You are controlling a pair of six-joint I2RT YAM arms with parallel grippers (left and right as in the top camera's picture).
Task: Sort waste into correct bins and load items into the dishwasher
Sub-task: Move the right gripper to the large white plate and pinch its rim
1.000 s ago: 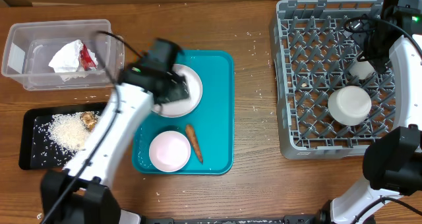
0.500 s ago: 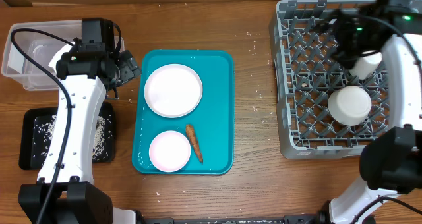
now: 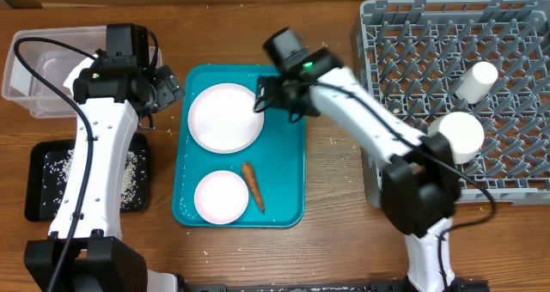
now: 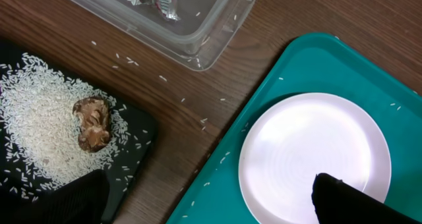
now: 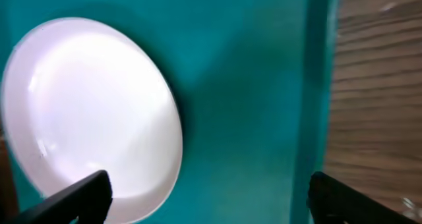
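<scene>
One change | right gripper point(image 3: 268, 99) has swung from dish rack point(image 3: 412, 34) to edge of large plate point(image 3: 225, 118) on teal tray point(image 3: 288, 167), jaws spread, empty | left gripper point(image 3: 165, 90) parked, jaws parted | plate loading likely next.

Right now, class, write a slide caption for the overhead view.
Right gripper open over the large plate's rim on the teal tray; cup and bowl sit in the dish rack.

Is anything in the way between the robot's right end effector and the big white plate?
No, nothing visible. The right end effector is open, right beside the rim of the big white plate, with only bare teal tray showing between them.
</scene>
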